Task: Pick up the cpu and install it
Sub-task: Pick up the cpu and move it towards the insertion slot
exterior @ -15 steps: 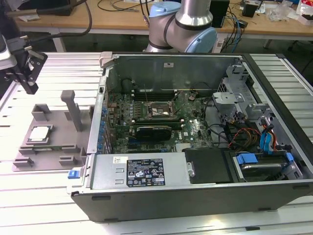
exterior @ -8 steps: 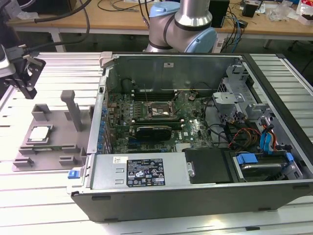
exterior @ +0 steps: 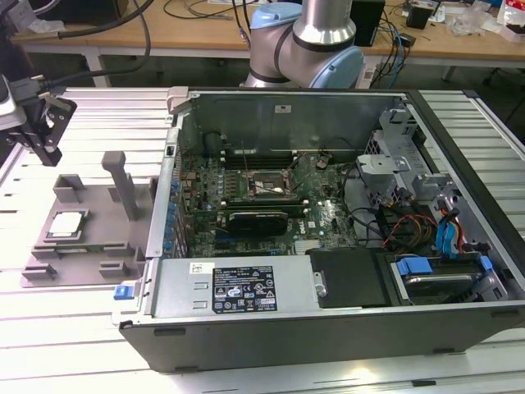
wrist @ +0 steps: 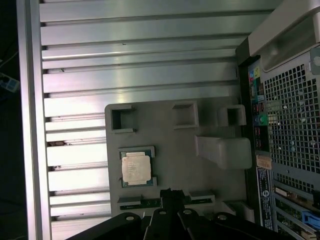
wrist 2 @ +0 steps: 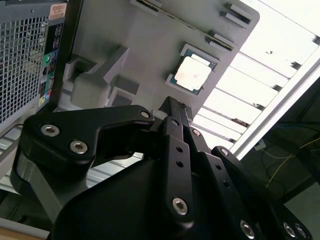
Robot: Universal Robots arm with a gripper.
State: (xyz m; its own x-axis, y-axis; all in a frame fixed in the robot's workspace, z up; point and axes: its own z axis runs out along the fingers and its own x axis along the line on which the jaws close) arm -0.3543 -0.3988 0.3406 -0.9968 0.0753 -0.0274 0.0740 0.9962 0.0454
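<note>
Cpu [wrist: 135, 168] in tray [wrist: 175, 150] (hand [wrist: 170, 192] nr).

Silvery-grey cpu [wrist: 135, 167] with greenish rim, plain grey tray [wrist: 175, 160], black gripper [wrist: 171, 194], ribbed silver table [wrist: 140, 55]

The black label [exterior: 244, 288] and white sticker [exterior: 201, 268] on the computer case [exterior: 344, 332] carry print that cannot be read.
</note>
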